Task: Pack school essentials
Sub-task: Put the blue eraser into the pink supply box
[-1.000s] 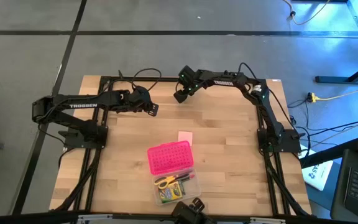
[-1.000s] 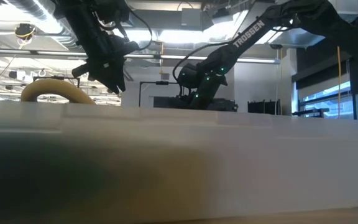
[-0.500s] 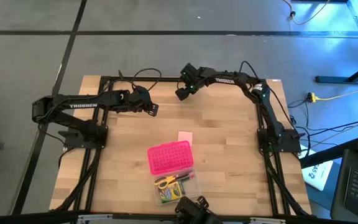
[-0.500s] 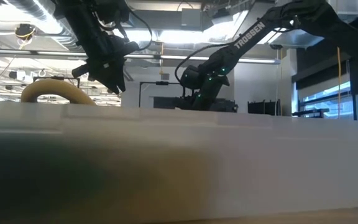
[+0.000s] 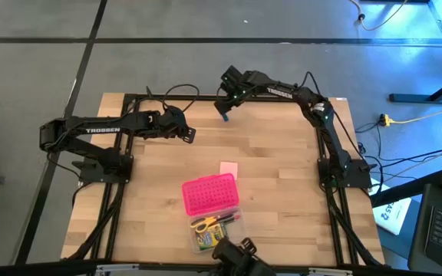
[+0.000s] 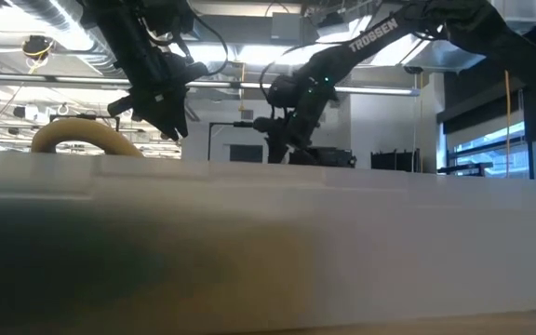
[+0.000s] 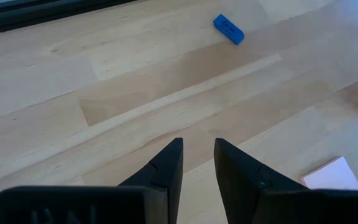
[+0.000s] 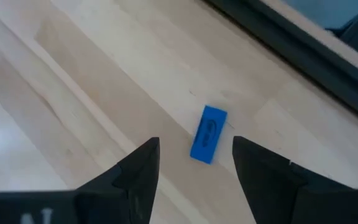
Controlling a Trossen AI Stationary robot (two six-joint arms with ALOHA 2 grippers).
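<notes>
Here the tiny blue piece (image 8: 208,134) lies well below the right gripper's (image 8: 194,163) open fingers, untouched.

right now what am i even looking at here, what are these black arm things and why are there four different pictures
These are two robot arms at a wooden table, each ending in a two-finger gripper. One picture looks straight down from above, one looks level across the table from its edge, and two come from cameras on the arms' wrists.

On the table lie a small blue piece near the far edge, a pale pink pad, and a bright pink dotted box whose clear half holds yellow-handled scissors and a crayon box.

The right gripper hangs above the blue piece with its fingers open, not gripping it. The left gripper waits over bare wood, fingers slightly apart. Neither holds anything.
</notes>
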